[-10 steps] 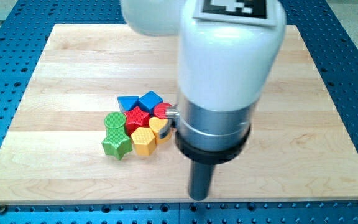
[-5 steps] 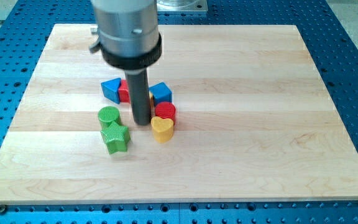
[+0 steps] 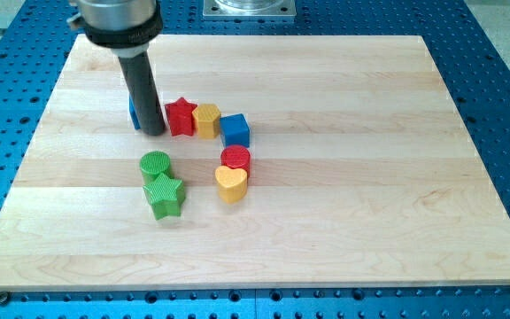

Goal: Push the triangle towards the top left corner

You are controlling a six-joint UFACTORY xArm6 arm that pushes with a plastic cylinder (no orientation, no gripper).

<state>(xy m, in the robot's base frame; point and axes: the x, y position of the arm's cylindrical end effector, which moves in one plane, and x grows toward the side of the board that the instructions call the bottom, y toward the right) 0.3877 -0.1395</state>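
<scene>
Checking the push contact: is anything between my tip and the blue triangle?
Nothing shows between them in the camera view. My tip sits right against the blue triangle, which the rod mostly hides; the red star lies on the tip's other side.

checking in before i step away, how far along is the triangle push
Done: the blue triangle sits close by, at the view's left of the red star. In hand: my tip stands right beside it, the rod hiding most of it. Left: nearly all the way; the board's top left corner is still well off.
</scene>
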